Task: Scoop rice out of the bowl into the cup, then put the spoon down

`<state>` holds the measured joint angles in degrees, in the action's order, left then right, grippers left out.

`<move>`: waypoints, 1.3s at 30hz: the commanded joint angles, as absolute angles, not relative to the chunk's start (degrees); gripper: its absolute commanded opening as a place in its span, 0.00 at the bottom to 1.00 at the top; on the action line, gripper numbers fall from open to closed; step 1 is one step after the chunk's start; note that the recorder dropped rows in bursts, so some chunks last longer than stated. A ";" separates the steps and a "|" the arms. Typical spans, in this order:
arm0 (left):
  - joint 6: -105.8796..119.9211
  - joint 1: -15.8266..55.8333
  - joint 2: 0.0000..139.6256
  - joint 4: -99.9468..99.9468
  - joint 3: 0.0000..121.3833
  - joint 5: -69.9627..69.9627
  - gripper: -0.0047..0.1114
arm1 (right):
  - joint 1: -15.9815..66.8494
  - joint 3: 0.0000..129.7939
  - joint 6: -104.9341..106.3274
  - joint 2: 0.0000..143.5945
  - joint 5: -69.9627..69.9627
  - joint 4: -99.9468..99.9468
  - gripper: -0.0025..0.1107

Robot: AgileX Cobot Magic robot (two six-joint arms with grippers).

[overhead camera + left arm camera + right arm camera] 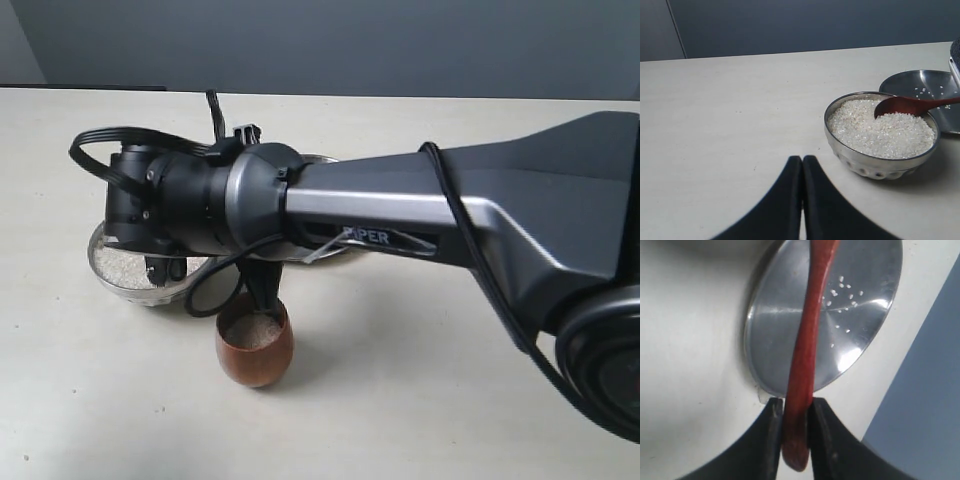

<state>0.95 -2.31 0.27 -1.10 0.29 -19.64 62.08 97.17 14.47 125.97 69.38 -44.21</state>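
From the outside, my right arm [450, 220] reaches across the pale beige table [400, 420] from the right, and its dark wrist hangs over the left side of the scene. Under it sits the round, deep, shiny steel bowl [150, 295], with the small white uncooked rice [120, 265] showing inside. Just beside the bowl, nearer and to its right, stands the small egg-shaped reddish-brown wooden cup [255, 365], upright and with rice in it. My arm hides most of what lies behind it, and I cannot make out my claw's grip from here.

From my left wrist, my left claw [802, 162] is clenched, its two black fingers pressed flat together with nothing between them, above bare table. The steel bowl [860, 160] is heaped almost to the rim with rice [875, 132]. The slim, glossy, dark reddish-brown wooden spoon [910, 105] rests its small oval end on the rice at the bowl's far side. Its long handle runs out over the flat shallow steel plate [920, 82], which lies just behind the bowl and carries a few stray grains.

From my right wrist, my right claw [796, 405] is grasping the spoon [807, 340] near the end of its handle, with a black finger tight on each side. The handle stretches away over the steel plate [770, 340], where a few loose grains [840, 295] are scattered.
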 commanded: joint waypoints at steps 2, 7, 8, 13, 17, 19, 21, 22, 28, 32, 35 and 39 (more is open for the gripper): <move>0.69 -2.44 0.00 -1.20 0.00 -19.14 0.04 | 61.93 96.79 16.08 124.94 69.96 -40.52 0.02; 0.69 -2.44 0.00 -1.20 0.00 -19.14 0.04 | 61.66 96.92 16.08 123.69 69.96 -38.36 0.02; 0.69 -2.44 0.00 -1.20 0.00 -19.14 0.04 | 61.42 96.92 16.08 123.41 69.96 -37.31 0.02; 0.69 -2.44 0.00 -1.20 0.00 -19.14 0.04 | 60.46 96.92 16.08 122.89 69.96 -34.81 0.02; 0.69 -2.44 0.00 -1.20 0.00 -19.14 0.04 | 59.58 97.00 16.08 122.89 69.96 -33.27 0.02; 0.69 -2.44 0.00 -1.20 0.00 -19.14 0.04 | 59.00 97.00 16.08 122.89 69.96 -31.55 0.02; 0.69 -2.44 0.00 -1.20 0.00 -19.14 0.04 | 58.23 97.04 16.25 122.89 69.96 -28.75 0.02; 0.69 -2.44 0.00 -1.20 0.00 -19.14 0.04 | 57.96 97.04 16.21 122.89 69.96 -27.66 0.02; 0.69 -2.44 0.00 -1.20 0.00 -19.14 0.04 | 57.09 97.04 16.31 122.89 69.96 -26.02 0.02; 0.69 -2.44 0.00 -1.20 0.00 -19.14 0.04 | 57.10 97.04 16.31 122.89 69.96 -25.49 0.02; 0.69 -2.44 0.00 -1.20 0.00 -19.14 0.04 | 57.10 97.04 16.31 122.89 69.96 -24.74 0.02; 0.69 -2.44 0.00 -1.20 0.00 -19.14 0.04 | 57.10 97.41 16.31 122.89 69.96 -23.19 0.02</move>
